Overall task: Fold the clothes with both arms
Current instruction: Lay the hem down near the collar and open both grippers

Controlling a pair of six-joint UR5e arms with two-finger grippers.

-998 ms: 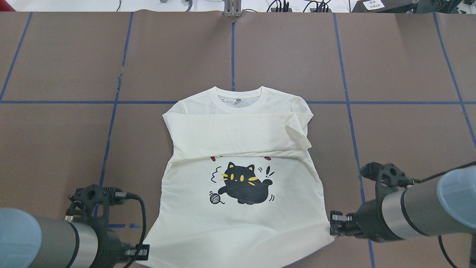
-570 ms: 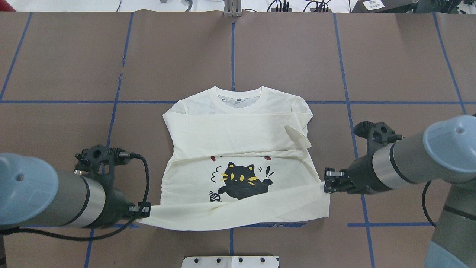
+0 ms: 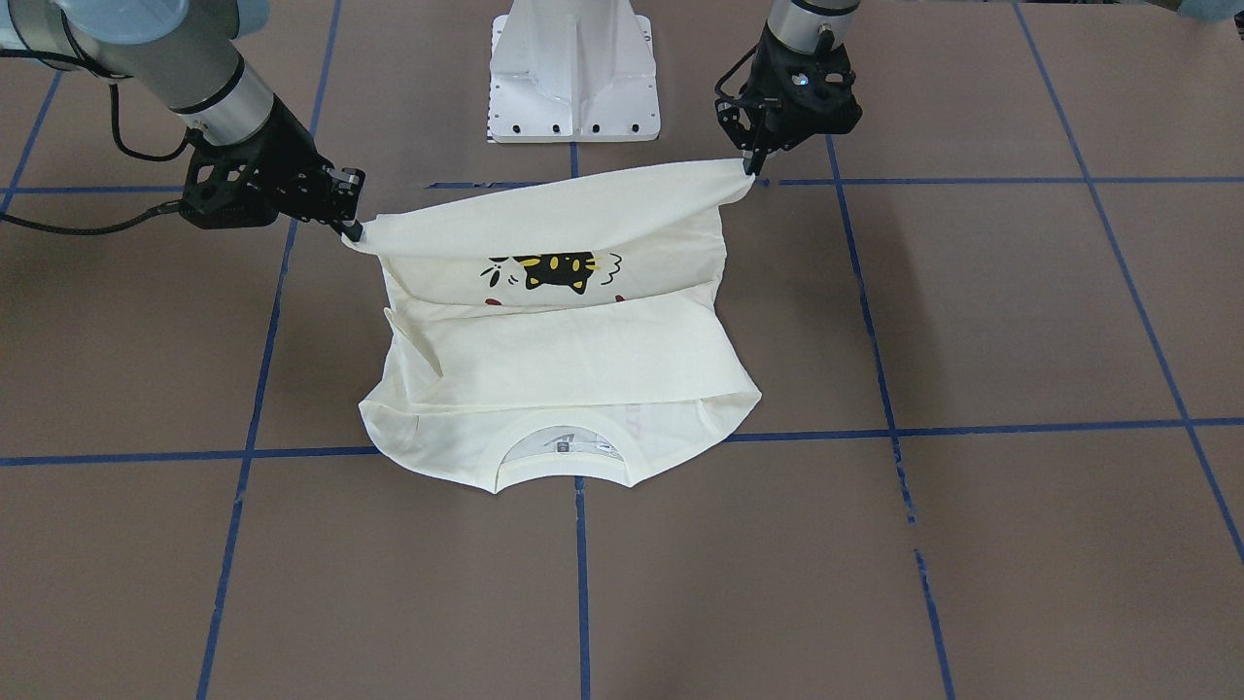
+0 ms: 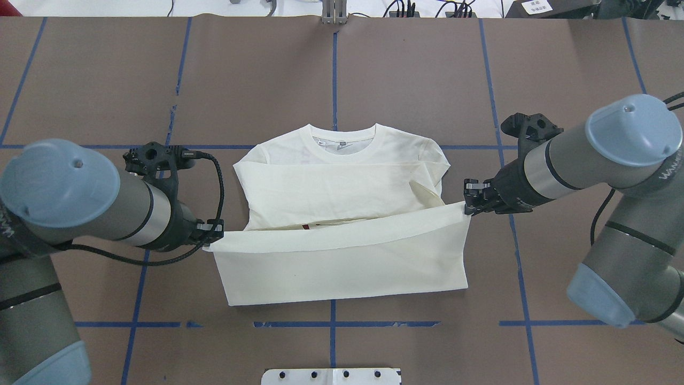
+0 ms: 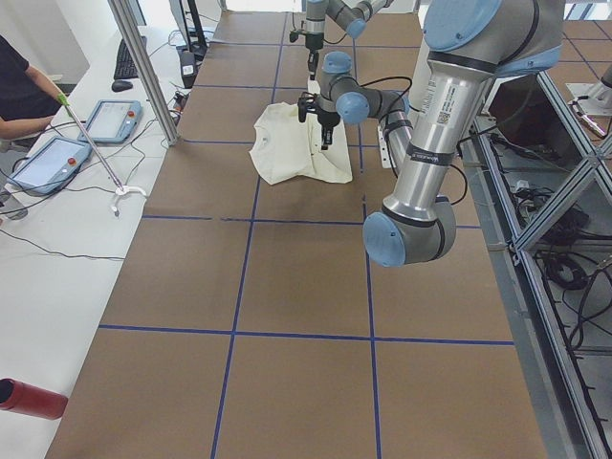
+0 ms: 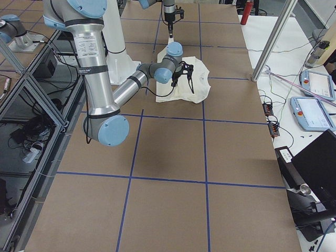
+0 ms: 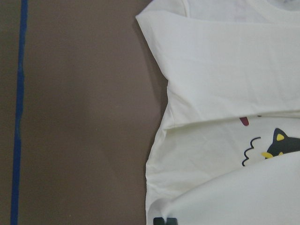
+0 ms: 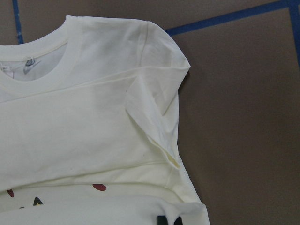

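Note:
The clothes are one cream-white T-shirt (image 4: 342, 182) lying on the brown table, collar (image 4: 342, 140) away from me, sleeves folded across the chest. My left gripper (image 4: 216, 231) is shut on the hem's left corner. My right gripper (image 4: 467, 206) is shut on the hem's right corner. Between them the hem hangs lifted off the table, stretched over the lower half of the shirt. In the front-facing view the left gripper (image 3: 750, 165) and the right gripper (image 3: 352, 231) hold this edge above the black cat print (image 3: 554, 270), which the overhead view hides.
The white pedestal base (image 3: 573, 68) stands just behind the shirt on my side. Blue tape lines (image 4: 334, 75) grid the brown table. A side bench holds tablets (image 5: 110, 120), with a person's arm (image 5: 24, 124) beside them. A red cylinder (image 5: 29, 397) lies at the bench's near end.
Both grippers have carried the hem away from me toward the collar. The raised cloth now covers the cat print in the overhead view.

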